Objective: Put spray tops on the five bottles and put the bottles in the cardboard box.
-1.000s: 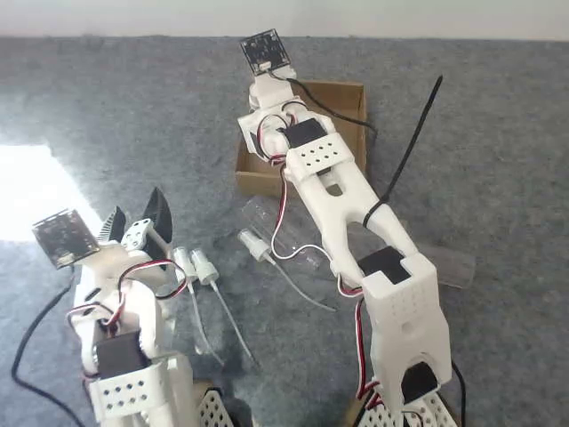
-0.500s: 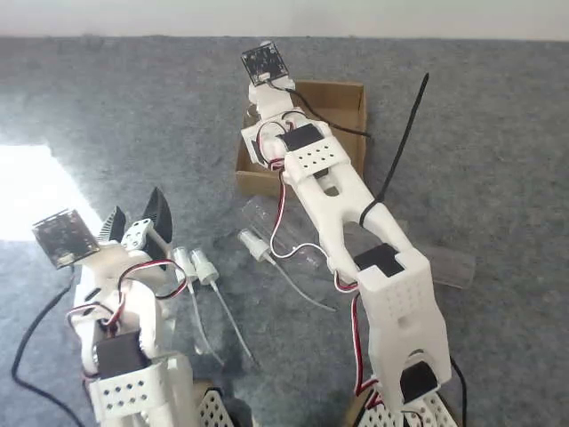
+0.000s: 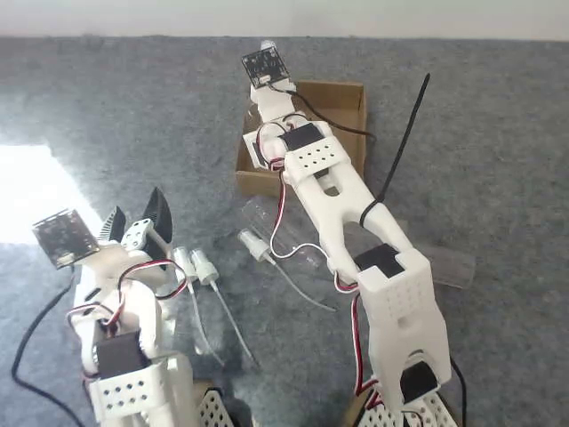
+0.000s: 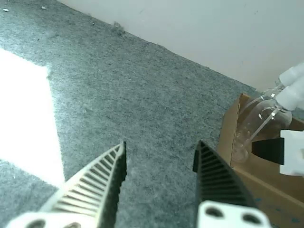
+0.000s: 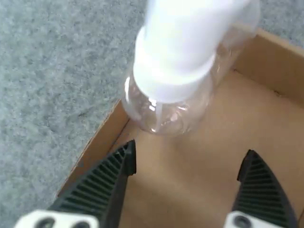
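Observation:
Two clear bottles [image 5: 164, 102] with white spray tops lean in a corner of the cardboard box [image 5: 95, 147]. My right gripper [image 5: 189, 154] hangs open just above and beside them, with nothing between the fingers. The right arm [image 3: 311, 160] stretches over the box [image 3: 351, 98]. At the near left my left gripper [image 3: 135, 215] is open and empty above the carpet; its wrist view shows the box [image 4: 240, 166] and the bottles [image 4: 256, 116]. Three loose spray tops [image 3: 200, 264] and a capless clear bottle [image 3: 267, 222] lie between the arms.
Another clear bottle [image 3: 449, 264] lies on the carpet to the right of the right arm. A black cable [image 3: 404, 151] rises beside the box. A bright sunlit patch [image 3: 27, 191] covers the carpet at the left. A white wall [image 4: 190, 28] runs behind the table.
The right arm has drawn slightly back and lower over the box. The left arm has not moved.

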Controlling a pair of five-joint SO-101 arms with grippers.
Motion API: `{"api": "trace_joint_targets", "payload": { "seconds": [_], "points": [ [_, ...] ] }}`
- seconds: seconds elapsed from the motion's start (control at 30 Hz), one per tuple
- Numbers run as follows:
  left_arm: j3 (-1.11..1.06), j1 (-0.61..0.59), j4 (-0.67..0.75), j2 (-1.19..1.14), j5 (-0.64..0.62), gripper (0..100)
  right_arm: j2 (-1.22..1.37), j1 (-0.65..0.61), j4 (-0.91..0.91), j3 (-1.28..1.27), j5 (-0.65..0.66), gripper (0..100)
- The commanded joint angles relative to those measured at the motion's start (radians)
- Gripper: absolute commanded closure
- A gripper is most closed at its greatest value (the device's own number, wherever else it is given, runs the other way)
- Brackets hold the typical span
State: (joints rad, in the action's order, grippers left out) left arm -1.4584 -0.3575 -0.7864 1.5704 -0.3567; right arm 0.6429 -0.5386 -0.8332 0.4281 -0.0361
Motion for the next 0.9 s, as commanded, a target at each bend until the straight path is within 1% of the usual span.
{"api": "trace_joint_targets", "payload": {
  "seconds": [0.0,0.3,0.43,0.63,0.87],
  "points": [
    [0.012,-0.005,0.028,0.012,-0.015,78,-0.091,-0.025,-0.036,0.038,-0.006,68.5],
    [0.012,-0.005,0.028,0.012,-0.015,78,-0.113,-0.025,-0.082,0.038,-0.005,68.7],
    [0.012,-0.005,0.029,0.012,-0.015,78,-0.162,-0.025,-0.143,0.038,-0.006,69.0],
    [0.012,-0.005,0.029,0.012,-0.015,78,-0.226,-0.025,-0.216,0.038,-0.003,80.1],
    [0.012,-0.005,0.029,0.012,-0.015,78,-0.318,-0.024,-0.331,0.038,0.000,86.1]
  ]
}}
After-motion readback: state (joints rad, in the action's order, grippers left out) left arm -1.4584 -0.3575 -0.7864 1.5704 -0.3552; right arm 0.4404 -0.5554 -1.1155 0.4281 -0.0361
